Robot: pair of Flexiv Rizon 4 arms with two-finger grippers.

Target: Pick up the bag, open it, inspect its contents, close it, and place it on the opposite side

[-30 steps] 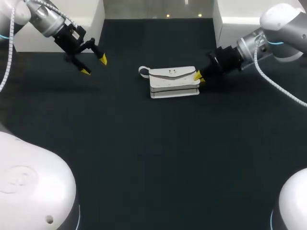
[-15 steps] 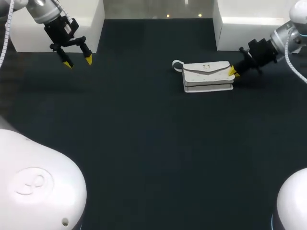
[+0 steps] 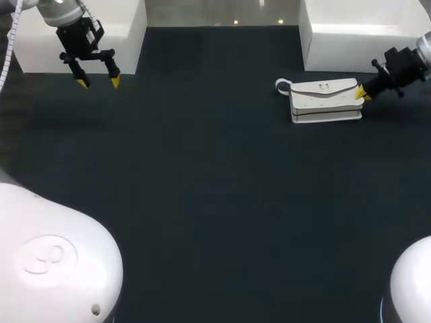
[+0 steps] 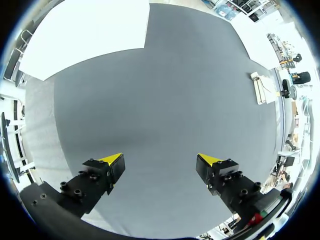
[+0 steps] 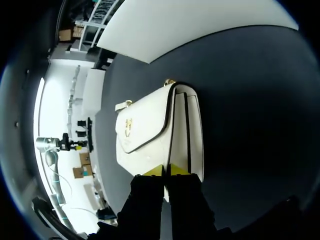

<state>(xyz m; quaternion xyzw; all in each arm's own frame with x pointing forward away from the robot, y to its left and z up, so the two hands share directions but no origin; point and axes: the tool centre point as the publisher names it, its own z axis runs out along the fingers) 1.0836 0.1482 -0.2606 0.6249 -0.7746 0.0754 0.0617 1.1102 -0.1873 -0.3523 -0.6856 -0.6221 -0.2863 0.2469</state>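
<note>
The white bag [image 3: 325, 101], flap closed with a small gold clasp, is at the far right of the dark table, its loop strap [image 3: 281, 85] pointing left. My right gripper [image 3: 361, 93] is shut on the bag's right end. In the right wrist view its yellow tips [image 5: 166, 171] pinch the edge of the bag [image 5: 150, 130] just ahead. I cannot tell whether the bag rests on the mat. My left gripper [image 3: 98, 82] hangs open and empty at the far left, near the back. In the left wrist view the bag [image 4: 263, 88] is small and far beyond the spread fingers of the left gripper [image 4: 161, 162].
A white block [image 3: 128, 33] stands at the back left behind the left gripper, and another white block [image 3: 350, 40] at the back right just behind the bag. The dark mat [image 3: 215, 202] covers the table between them.
The right gripper has moved the bag from the table's middle to the far right. The left gripper has drawn back to the left and turned its fingers downward.
</note>
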